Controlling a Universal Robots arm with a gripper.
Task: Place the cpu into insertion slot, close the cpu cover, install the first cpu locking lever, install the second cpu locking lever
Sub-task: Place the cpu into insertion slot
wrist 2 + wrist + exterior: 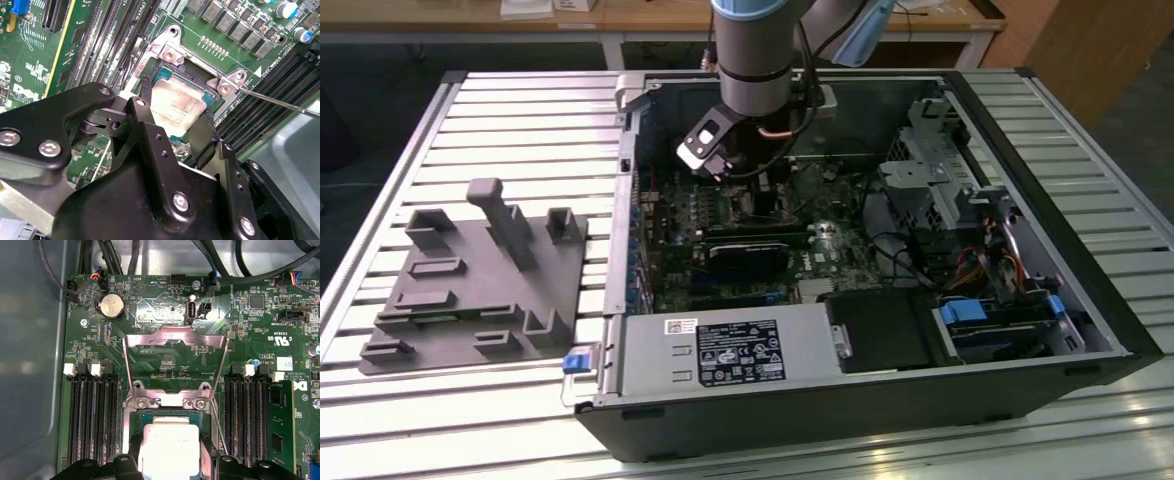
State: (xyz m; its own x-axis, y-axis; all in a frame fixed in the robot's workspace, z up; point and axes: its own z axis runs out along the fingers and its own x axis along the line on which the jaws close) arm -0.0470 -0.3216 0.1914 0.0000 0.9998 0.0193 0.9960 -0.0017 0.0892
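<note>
The cpu (176, 97) is a silvery square chip lying in the insertion slot (167, 50), seen in both wrist views. My gripper (176, 112) is shut on the cpu, one black finger (145, 95) against each of two opposite edges. In the first wrist view the cpu (170, 440) lies between the fingertips of the gripper (170, 455), below the slot's screwed bracket (170, 401). The cpu cover (131, 365), a thin silvery frame, is swung open and lies back over the board beyond the slot. A thin wire locking lever (280, 102) sticks out beside the slot.
The arm (754, 60) reaches down into an open computer case (854, 420) on a slatted metal table (520, 110). Long black memory slots (92, 415) flank the socket on both sides. A grey fixture (474, 280) sits at the exterior view's left. Cables and drive bays fill the case's right.
</note>
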